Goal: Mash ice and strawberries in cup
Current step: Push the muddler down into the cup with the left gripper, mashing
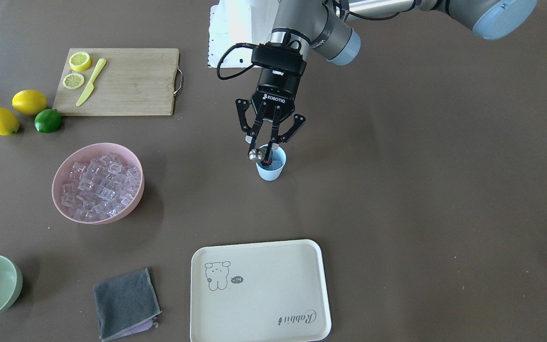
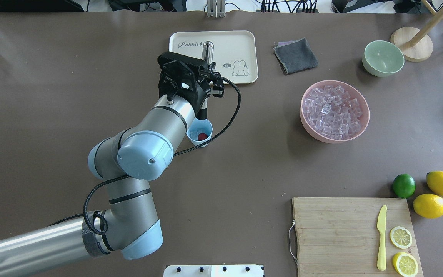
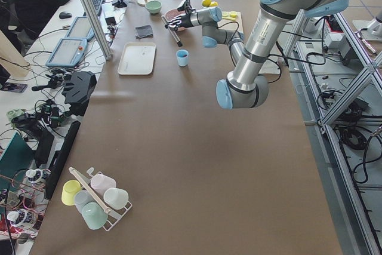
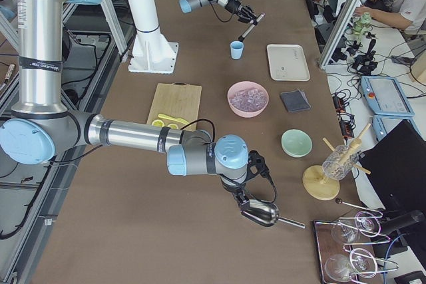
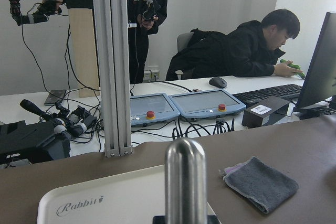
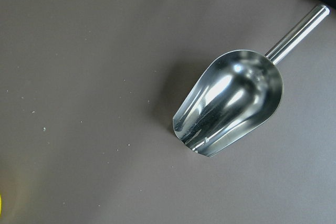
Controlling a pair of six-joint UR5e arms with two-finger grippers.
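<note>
Left claw (image 1: 260, 156): closed on the muddler, its thin black fingers pinching the shaft, angled down over the cup.
Muddler (image 2: 207, 50): polished steel rod with a domed top and a dull black foot, leaning, its foot at the cup's mouth.
Cup (image 1: 270, 172): smooth light-blue tapered plastic, upright directly below the left claw.
Strawberry (image 2: 202, 136): small red lump inside the cup, beneath the left claw.
Ice (image 1: 99, 184): clear glassy cubes heaped in a round pink bowl (image 1: 133, 206), well apart from the left claw, toward the robot's right.
Right claw (image 4: 243, 199): far from the cup; whether it is open or closed cannot be told.
Scoop (image 6: 231, 103): mirror-bright rounded steel with a tubular handle, just below the right claw.
Bench (image 1: 420, 190): matte brown.
</note>
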